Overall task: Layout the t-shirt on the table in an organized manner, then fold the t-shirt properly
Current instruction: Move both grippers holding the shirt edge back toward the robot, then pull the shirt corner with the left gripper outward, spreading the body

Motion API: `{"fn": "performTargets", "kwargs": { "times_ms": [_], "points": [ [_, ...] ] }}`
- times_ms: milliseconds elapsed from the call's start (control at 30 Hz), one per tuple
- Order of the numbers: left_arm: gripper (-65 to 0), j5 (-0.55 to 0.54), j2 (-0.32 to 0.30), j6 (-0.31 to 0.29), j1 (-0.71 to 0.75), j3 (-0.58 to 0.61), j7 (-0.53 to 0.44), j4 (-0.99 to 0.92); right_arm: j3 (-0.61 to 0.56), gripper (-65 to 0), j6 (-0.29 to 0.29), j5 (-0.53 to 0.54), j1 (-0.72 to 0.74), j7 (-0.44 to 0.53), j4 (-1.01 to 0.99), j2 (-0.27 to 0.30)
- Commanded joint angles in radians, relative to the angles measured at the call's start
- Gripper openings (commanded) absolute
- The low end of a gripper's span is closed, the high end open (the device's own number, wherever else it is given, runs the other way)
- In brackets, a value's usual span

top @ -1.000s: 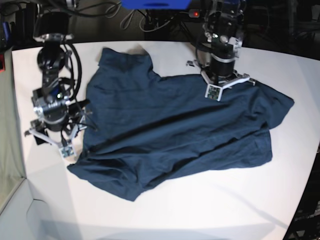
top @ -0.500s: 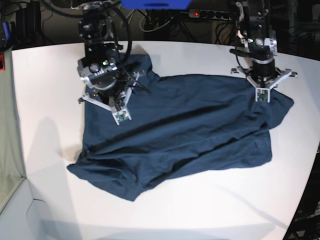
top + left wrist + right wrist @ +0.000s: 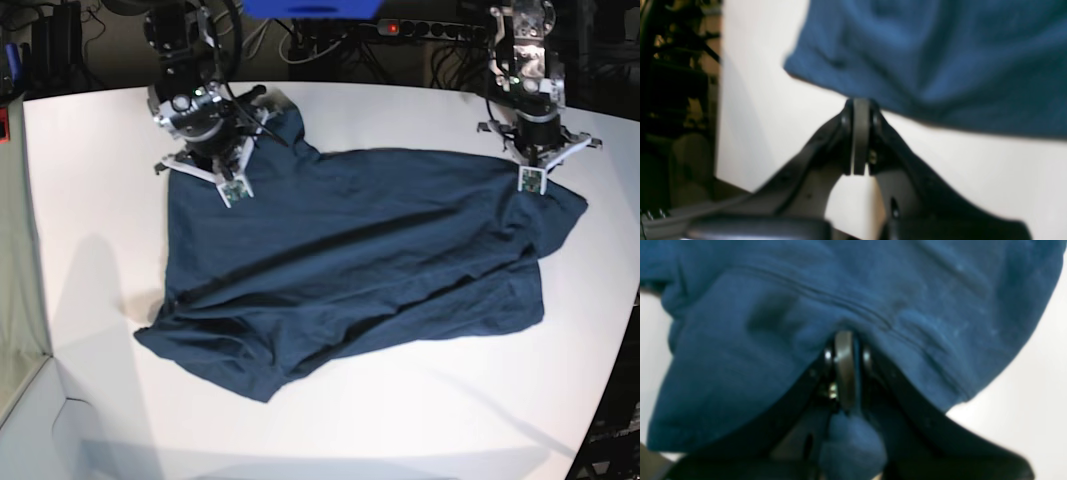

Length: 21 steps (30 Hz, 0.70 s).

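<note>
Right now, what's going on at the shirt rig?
Two arms are working a navy t-shirt spread, still rumpled, on the white table. The right gripper has its jaws shut on a fold of the shirt near its far corner. The left gripper is shut too, but sits at the shirt's edge over bare table, with no cloth between its jaws. The shirt isn't flat yet, and no fold has been made.

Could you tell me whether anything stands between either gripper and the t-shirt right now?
Nothing visible does. The right gripper is shut on a fold of the t-shirt, and the left gripper is shut at its edge, with no cloth between its jaws. Only bare table surrounds the shirt.
</note>
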<state>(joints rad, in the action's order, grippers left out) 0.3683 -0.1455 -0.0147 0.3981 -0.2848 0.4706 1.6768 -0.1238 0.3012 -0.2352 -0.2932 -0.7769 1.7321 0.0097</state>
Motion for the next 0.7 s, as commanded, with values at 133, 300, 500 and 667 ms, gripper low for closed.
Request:
{"fn": "performTargets", "kwargs": {
  "times_ms": [133,300,500,667],
  "points": [
    [-64.5,0.008,-0.006,0.011,0.022,0.000,-0.019,0.099,0.097,-59.8,0.003,-0.039,-0.120,-0.111,0.122,0.060],
    [-64.5,0.008,0.002,0.011,-0.034,0.017,-0.009,0.104,0.161,-59.9,0.003,-0.039,-0.151,-0.112,0.233,0.063],
    [-64.5,0.018,0.037,0.011,-0.090,0.085,-0.009,0.104,0.192,-59.9,0.003,-0.036,-0.148,-0.105,0.253,0.042],
    [-64.5,0.019,0.063,0.015,-0.152,0.163,-0.008,0.056,0.183,-59.9,0.003,-0.036,-0.142,-0.105,0.251,0.016]
  ]
}}
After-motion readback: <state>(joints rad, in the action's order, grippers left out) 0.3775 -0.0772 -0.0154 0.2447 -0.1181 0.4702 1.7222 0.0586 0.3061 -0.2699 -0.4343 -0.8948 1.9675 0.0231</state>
